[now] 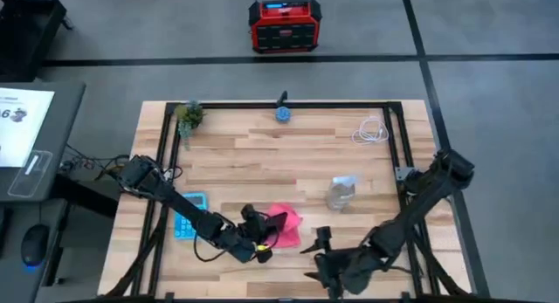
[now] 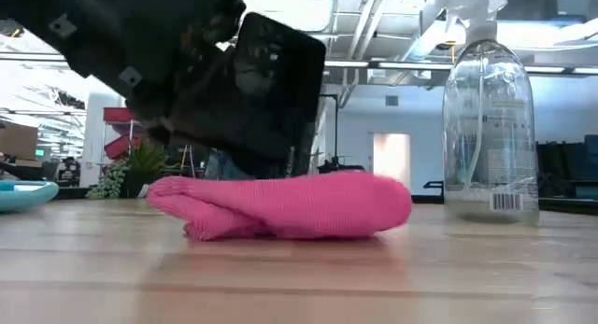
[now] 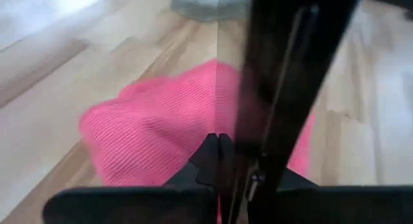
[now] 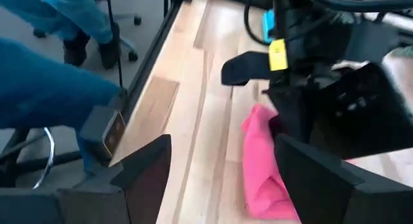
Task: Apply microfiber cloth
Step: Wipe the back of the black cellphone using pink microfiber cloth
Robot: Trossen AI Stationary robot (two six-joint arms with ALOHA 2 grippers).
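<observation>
Two dark robot arms are working over a light wooden slatted tabletop [image 1: 288, 159] w/ a black frame. The small soft pink-red microfiber cloth [image 1: 285, 224] is lying bunched near the front edge, roughly mid-width, just left of a clear plastic spray bottle [image 1: 342, 193]. The left gripper [image 1: 265, 230] is hovering at the cloth's left side, and its two dark fingers [image 3: 216, 156] are sitting pressed together, tips touching pink fabric; whether any fold is pinched between them can't be told. In the low view the cloth [image 2: 285, 205] is resting flat on the wood, w/ the arm's bulk right above it. The right gripper [image 1: 320, 256] is waiting near the front edge, right of the cloth, fingers [image 4: 145, 179] spread wide and holding nothing. A light blue calculator [image 1: 189, 212] is lying toward the front-left corner. At the back edge: a small green plant [image 1: 188, 116] at the left corner, a blue round object [image 1: 283, 113] mid-edge, a coiled white cable [image 1: 373, 131] toward the right corner. A person's blue trouser legs are showing beyond the table.
</observation>
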